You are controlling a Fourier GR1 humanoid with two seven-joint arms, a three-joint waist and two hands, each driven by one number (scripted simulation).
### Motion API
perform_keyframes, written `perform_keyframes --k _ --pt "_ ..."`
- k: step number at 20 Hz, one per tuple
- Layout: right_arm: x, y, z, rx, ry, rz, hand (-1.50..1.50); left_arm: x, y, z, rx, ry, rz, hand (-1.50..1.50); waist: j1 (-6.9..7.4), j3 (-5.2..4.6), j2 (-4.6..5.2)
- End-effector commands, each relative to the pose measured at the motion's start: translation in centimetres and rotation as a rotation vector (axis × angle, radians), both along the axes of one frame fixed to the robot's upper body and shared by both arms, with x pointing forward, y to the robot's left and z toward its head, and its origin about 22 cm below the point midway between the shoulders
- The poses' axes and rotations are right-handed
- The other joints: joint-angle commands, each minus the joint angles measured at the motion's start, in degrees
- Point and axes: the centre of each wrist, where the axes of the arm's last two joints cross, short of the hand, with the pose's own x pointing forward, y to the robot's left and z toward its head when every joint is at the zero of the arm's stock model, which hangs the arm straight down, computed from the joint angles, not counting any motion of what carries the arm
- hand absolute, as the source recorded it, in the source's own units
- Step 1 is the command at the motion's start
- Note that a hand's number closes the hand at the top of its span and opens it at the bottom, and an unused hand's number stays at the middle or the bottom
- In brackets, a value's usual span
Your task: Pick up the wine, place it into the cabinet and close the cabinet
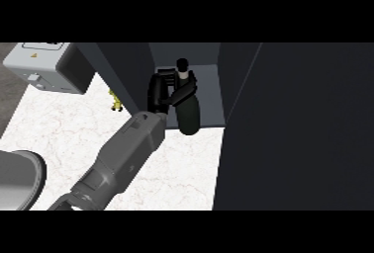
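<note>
- While our left hand (162,91) curls its fingers around the wine bottle (187,106), the bottle hangs at the cabinet (208,91) opening, base overhanging the cabinet's front edge.
- If we release here, it could tip out onto the counter (182,168).
- We judge the open cabinet door (300,128) risks striking it.

The dark wine bottle (188,111) lies tilted, neck up, inside the open cabinet (208,94).

The counter (66,123) looks like smooth white marble with faint veins. Left of the matt dark cabinet (292,123), the toaster oven (44,66) seems pale grey metal (slightly glossy); the wine bottle (188,111) is dark green with a slight sheen.
</note>
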Motion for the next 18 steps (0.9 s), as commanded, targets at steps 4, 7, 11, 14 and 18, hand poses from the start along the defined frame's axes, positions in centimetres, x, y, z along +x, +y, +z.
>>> perform_keyframes --k 4,7,11,14,18 --pt "0.4 -0.3 -0.1 -0.015 -0.017 0.047 -1.50 0.7 0.8 -0.7 0.138 0.043 0.051 1.50 -1.38 0.01 0.51" --pt "-0.1 -0.4 0.7 -0.030 -0.042 0.044 -1.50 0.6 1.1 -1.2 0.143 0.053 0.049 1.50 -1.48 -0.01 0.51" --pt "0.3 0.5 0.8 -0.015 -0.050 0.044 -1.50 -1.0 2.8 -4.2 0.127 0.091 0.056 1.50 -2.03 -0.07 0.93" --pt "1.8 0.0 0.0 -0.005 -0.029 0.045 -1.50 -0.8 1.6 -3.2 0.143 0.091 0.063 1.50 -2.53 -0.03 0.80" --pt "0.2 0.3 0.6 0.001 -0.033 0.057 -1.50 -0.9 3.1 -4.3 0.158 0.107 0.076 1.50 -2.71 -0.06 0.94"
